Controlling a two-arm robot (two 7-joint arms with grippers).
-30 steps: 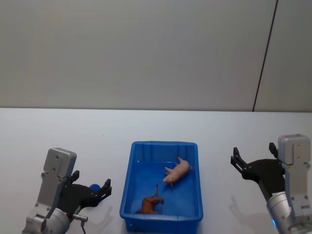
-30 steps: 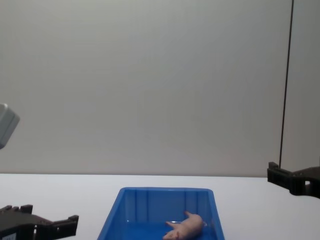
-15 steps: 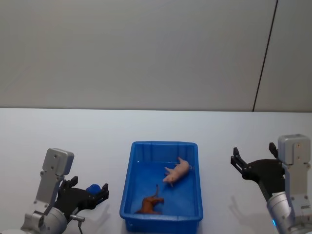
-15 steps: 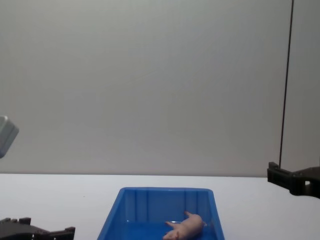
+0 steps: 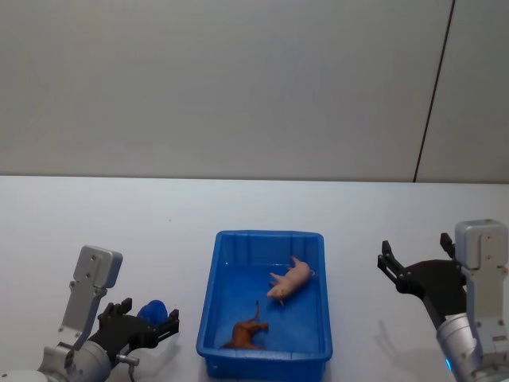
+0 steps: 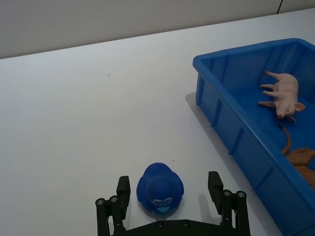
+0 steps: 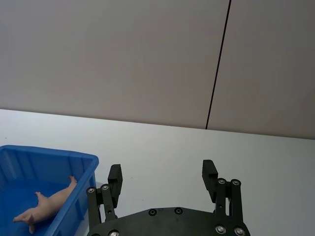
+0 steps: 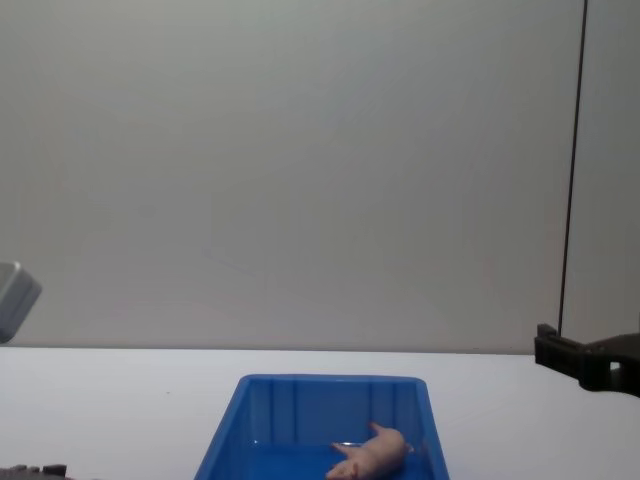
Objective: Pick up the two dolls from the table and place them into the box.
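Observation:
The blue box (image 5: 270,236) stands on the white table (image 5: 119,223) in front of me. Both dolls lie inside it: the pale pink pig (image 5: 290,281) toward the far right, the reddish-brown one (image 5: 246,334) near the front. In the chest view the pig (image 8: 372,452) shows below the box's far rim (image 8: 330,381). My left gripper (image 5: 151,317) is low over the table left of the box, open. In the left wrist view the left gripper (image 6: 169,183) straddles a small blue toy. My right gripper (image 5: 413,253) hovers open to the right of the box, holding nothing.
A small round blue toy (image 6: 160,189) sits on the table between the left gripper's fingers, apart from both. It also shows as a blue toy (image 5: 153,309) in the head view. A grey wall with a dark vertical seam (image 5: 433,91) rises behind the table.
My left arm has dropped lower and drawn back toward the table's near edge, sinking out of the chest view. The right arm, the box and both dolls have not moved.

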